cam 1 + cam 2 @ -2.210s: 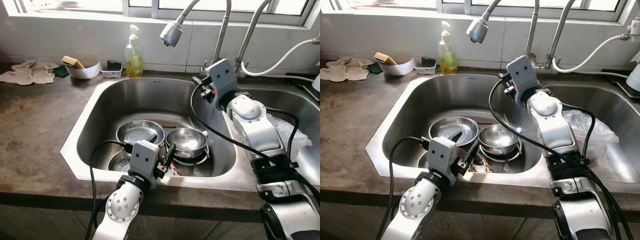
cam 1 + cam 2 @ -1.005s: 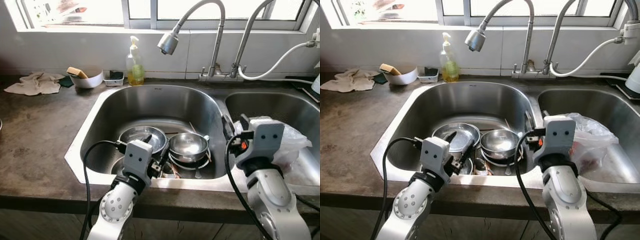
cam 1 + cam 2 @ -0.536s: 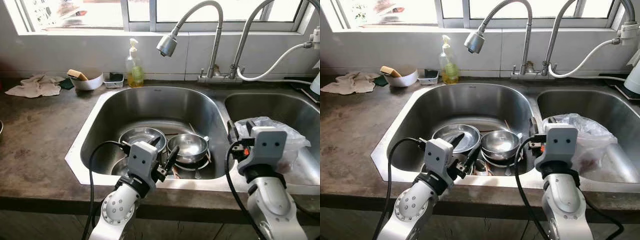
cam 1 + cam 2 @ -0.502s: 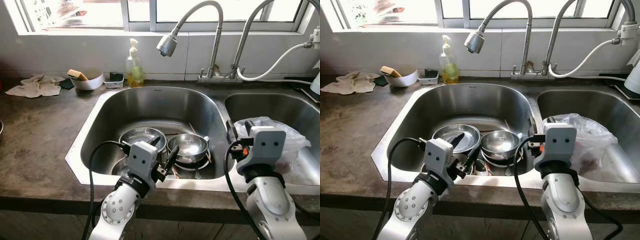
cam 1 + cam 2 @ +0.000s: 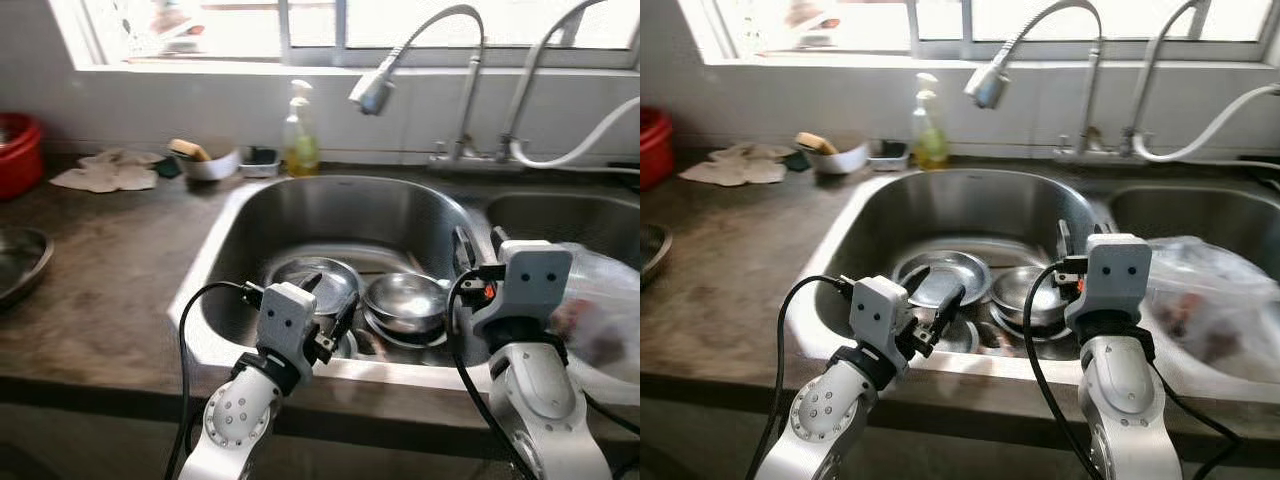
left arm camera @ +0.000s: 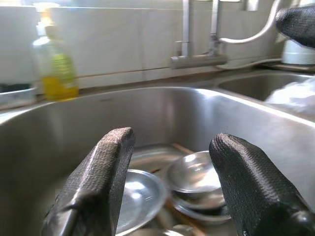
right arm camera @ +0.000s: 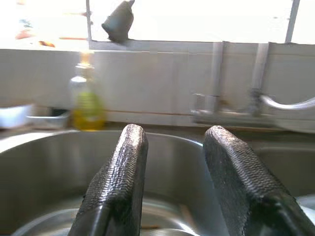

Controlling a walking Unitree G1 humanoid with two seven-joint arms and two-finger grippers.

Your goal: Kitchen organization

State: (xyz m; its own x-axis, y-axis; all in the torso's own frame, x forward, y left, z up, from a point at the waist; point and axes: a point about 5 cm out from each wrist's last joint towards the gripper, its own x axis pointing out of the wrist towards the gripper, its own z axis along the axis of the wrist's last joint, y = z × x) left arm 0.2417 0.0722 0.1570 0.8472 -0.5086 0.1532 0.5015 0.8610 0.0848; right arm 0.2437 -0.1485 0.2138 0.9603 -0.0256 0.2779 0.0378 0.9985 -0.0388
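A steel sink (image 5: 338, 212) holds a flat steel plate (image 5: 290, 276), a round steel bowl (image 5: 405, 297) and more dishes stacked under them. My left gripper (image 5: 330, 298) hovers over the sink's front rim, pointing at the dishes, open and empty. In the left wrist view the bowl (image 6: 194, 172) and plate (image 6: 135, 196) lie beyond the spread fingers (image 6: 106, 167). My right gripper (image 5: 478, 244) stands over the divider between the two basins, open and empty, with its fingers (image 7: 123, 167) aimed at the back wall.
A plastic bag (image 5: 600, 310) fills the right basin. The spray faucet head (image 5: 372, 90) hangs above the sink. A soap bottle (image 5: 300, 140), a white bowl with a sponge (image 5: 205, 162) and a cloth (image 5: 105, 170) line the back. A red tub (image 5: 15, 150) and a steel dish (image 5: 15, 260) sit left.
The camera has swung left, bringing the red tub and steel dish into view. Before that, my right arm pulled back from the faucet to the sink divider. The left gripper stays open.
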